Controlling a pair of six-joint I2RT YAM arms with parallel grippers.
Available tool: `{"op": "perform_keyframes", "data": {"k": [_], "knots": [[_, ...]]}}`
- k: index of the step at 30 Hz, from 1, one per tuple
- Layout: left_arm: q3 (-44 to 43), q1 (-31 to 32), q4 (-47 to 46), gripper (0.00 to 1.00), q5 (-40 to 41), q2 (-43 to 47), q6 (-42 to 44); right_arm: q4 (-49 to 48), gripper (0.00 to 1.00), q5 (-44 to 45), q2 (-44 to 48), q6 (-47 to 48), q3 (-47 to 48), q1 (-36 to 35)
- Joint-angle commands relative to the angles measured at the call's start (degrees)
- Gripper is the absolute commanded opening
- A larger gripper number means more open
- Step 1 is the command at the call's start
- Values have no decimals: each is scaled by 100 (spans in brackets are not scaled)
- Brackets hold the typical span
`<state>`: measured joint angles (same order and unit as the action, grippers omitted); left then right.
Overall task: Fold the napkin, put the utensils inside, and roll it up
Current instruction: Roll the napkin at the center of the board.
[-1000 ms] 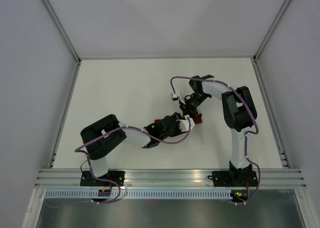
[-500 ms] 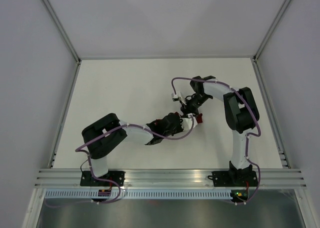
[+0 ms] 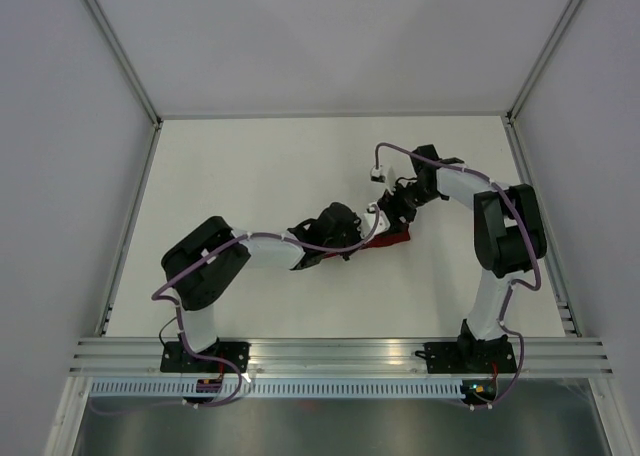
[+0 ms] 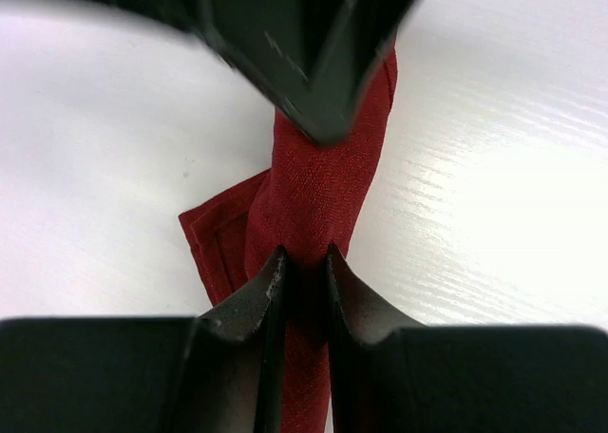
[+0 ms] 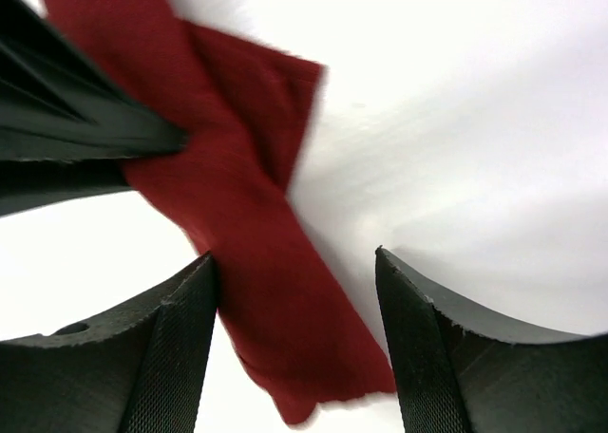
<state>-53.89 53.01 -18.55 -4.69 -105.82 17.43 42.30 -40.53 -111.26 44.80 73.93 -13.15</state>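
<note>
Fingers of left gripper (image 4: 304,262) pinched narrow on the napkin (image 4: 323,186), a dark red roll. Fingers of right gripper (image 5: 293,262) stand wide, straddling its end without gripping. Roll lies on the table (image 3: 250,176) right of centre, 3 o'clock from the left gripper; folding and rolling look nearly done, no fork visible, so unconfirmed inside.

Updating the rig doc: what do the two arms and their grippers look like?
The left arm and right arm: white links, bulky black joints, loose purple cable along each. The left gripper and right gripper: black wedge-shaped fingers, inner faces textured on the right.
</note>
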Motion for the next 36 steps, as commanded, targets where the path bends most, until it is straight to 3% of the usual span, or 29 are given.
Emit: {"op": "perform_keyframes", "data": {"k": [1,7,14,19,25,36], "knots": [[-112,-124,1071,15,-884,-229,-591,-1144,71,-85,447,-743,-115,487],[-464,-379,1625,16,-1429,-343,-802,-1698,70,-481,1183,-639,-816,972],[-1062,-713,2618,16,-2115,-729,-1057,-2095,72,-824,2406,353,-2145,963],[-1536,-854,3128,18,-2519,-1098,-1259,-2349,73,-632,3083,890,-2926,568],[-1792,-951,3559,19,-2879,-1318,-1391,-3535,74,545,3734,820,-3868,-372],[-1967,-1083,3928,24,-3442,-1538,-1532,-3879,71,1258,3384,978,-4027,-1093]]}}
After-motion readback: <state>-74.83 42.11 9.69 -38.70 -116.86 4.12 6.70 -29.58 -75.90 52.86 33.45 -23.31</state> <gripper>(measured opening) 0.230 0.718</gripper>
